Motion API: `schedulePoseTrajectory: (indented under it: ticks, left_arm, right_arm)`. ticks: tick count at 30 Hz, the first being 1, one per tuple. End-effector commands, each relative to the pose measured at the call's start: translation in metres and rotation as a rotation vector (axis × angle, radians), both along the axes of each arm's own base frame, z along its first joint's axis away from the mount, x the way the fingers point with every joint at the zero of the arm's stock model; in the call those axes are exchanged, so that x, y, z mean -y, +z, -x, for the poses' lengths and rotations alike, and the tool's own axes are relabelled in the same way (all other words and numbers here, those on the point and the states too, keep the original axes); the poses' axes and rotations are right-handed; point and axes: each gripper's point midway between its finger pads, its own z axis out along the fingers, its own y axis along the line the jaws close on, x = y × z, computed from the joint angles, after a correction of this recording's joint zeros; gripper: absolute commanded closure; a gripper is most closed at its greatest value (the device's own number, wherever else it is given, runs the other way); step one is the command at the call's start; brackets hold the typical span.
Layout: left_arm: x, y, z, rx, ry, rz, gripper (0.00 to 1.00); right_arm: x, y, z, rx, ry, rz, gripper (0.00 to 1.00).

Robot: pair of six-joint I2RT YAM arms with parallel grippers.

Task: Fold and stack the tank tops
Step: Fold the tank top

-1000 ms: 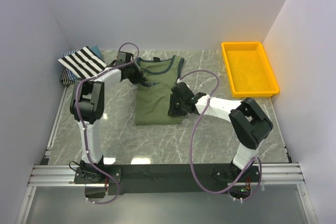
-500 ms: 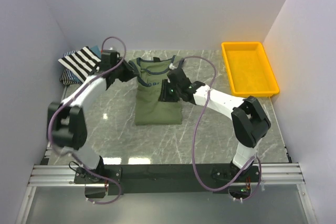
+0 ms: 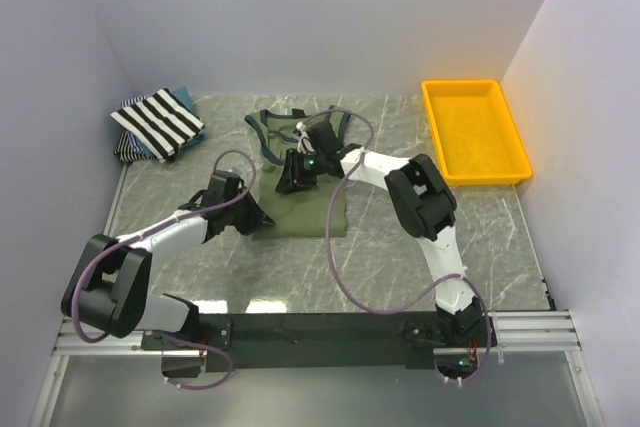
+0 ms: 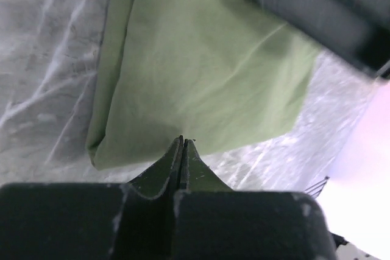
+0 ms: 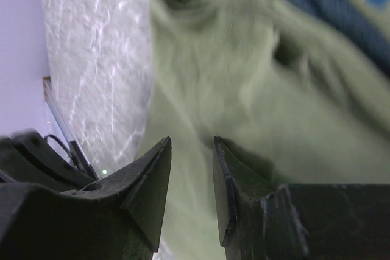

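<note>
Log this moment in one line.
green tank top: partly folded, mid-table | left end effector: shut at its edge | right end effector: open over it

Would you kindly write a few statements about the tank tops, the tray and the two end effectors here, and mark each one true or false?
1. The yellow tray holds no tank top. True.
2. The striped tank top lies in the tray. False: it lies at the far left, well apart from the tray.
3. The left end effector has its jaws shut, at the edge of the olive-green tank top. True.
4. The right end effector hovers over the striped tank top. False: it is over the olive-green one, with its jaws apart.
</note>
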Motion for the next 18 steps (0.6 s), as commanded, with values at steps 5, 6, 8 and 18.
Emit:
schedulePoseTrajectory:
  ticks: [5, 6, 8, 18]
  left_arm:
    - [-0.009, -0.041, -0.002, -0.074, 0.088, -0.079, 0.99]
    - [-0.011, -0.045, 0.0, -0.087, 0.097, -0.089, 0.99]
    - [-0.014, -0.052, 0.006, -0.113, 0.111, -0.094, 0.99]
    - [-0.018, -0.055, 0.019, -0.127, 0.103, -0.096, 1.0]
  right_arm:
    - [-0.015, 0.027, -0.052, -0.005, -0.029, -0.176, 0.59]
    - [-0.015, 0.022, -0.057, -0.04, -0.061, -0.186, 0.59]
    - [-0.014, 0.022, -0.069, -0.041, -0.095, -0.19, 0.59]
    - [0.004, 0.005, -0.114, 0.011, -0.224, -0.132, 0.59]
